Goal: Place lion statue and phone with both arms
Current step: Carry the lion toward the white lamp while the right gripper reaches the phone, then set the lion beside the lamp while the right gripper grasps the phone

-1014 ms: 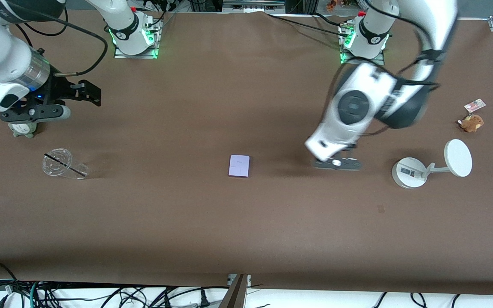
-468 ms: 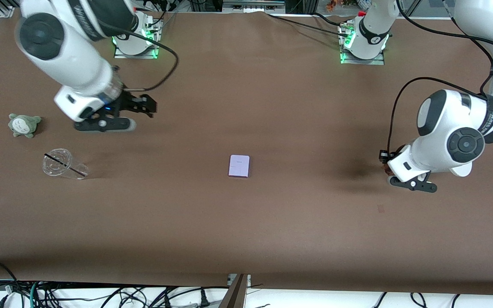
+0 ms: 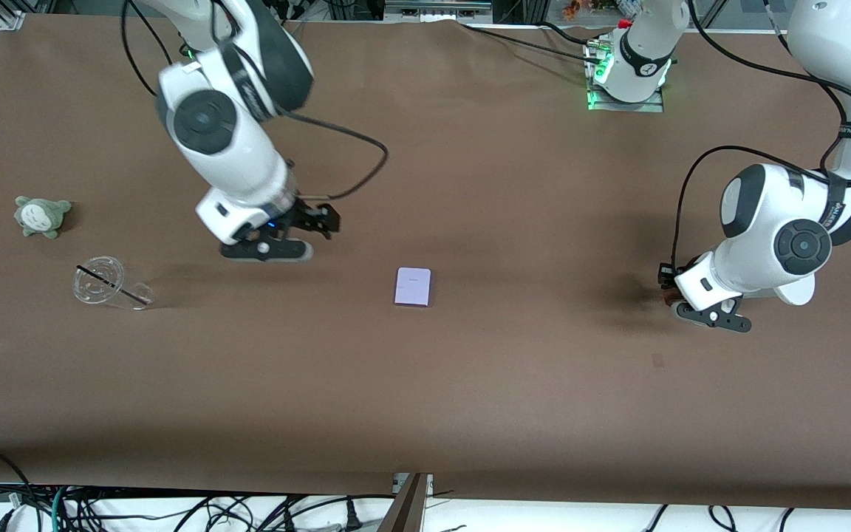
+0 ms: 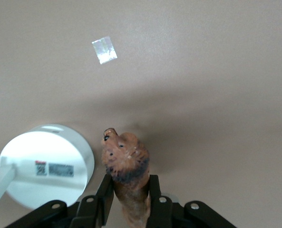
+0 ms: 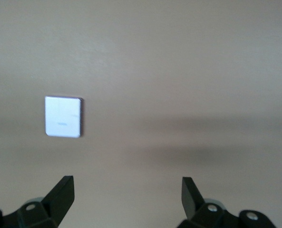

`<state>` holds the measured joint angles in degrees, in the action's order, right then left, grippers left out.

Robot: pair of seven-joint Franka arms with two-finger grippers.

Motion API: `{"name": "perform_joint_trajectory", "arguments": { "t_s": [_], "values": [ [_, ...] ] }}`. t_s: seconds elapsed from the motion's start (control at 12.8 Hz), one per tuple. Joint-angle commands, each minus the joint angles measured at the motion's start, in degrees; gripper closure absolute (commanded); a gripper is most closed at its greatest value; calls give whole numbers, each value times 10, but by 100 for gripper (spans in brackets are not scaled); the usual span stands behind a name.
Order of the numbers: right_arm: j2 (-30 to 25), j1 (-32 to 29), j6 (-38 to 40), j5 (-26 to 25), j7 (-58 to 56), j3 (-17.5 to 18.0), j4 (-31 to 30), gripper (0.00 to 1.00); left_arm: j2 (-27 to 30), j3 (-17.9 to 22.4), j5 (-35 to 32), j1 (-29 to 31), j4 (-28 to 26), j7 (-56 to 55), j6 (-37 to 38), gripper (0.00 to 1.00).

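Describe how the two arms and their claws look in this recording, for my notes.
Both arms are glossy white with dark grey joint caps and black cables looping alongside. Their bases glow green. The left claw and right claw are black, each with two fingers on a bolted bar. A small blue light shows at the right arm's wrist.

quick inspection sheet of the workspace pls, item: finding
surface: brown table, small pale mark.
job's things: phone flat mid-table; lion statue in left gripper.
clutter: plush, clear cup toward the right arm's end; white stand beside the lion statue.
grippers: left shut on lion statue; right gripper open, above the table beside the phone.
cables: bundles along table edge.
surroundings: metal equipment beyond the far edge, white floor below the near edge.
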<state>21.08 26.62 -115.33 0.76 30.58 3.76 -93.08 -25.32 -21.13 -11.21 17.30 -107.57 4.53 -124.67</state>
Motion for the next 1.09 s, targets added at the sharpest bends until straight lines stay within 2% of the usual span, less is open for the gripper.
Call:
{"name": "perform_joint_trajectory", "arguments": {
  "t_s": [0.0, 0.16, 0.31, 0.47, 0.55, 1.01],
  "values": [
    [55, 25, -64, 3, 26, -3, 15, 0, 7, -11, 10, 12, -48, 18, -67, 88],
    [104, 38, -112, 4, 27, -3, 33, 0, -5, -15, 9, 8, -51, 18, -86, 87],
    [167, 49, -118, 3, 26, -3, 87, 0, -19, -15, 8, 11, -52, 42, -98, 83],
    [224, 69, -119, 0, 29, -4, 136, 0, -27, -15, 8, 12, -52, 45, -103, 64],
    [242, 75, -125, -1, 29, -5, 149, 0, -27, -15, 9, 11, -52, 45, -103, 1],
    [289, 95, -190, -2, 30, -7, 151, 0, -12, -16, 8, 11, -47, 46, -95, 0]
  ]
}}
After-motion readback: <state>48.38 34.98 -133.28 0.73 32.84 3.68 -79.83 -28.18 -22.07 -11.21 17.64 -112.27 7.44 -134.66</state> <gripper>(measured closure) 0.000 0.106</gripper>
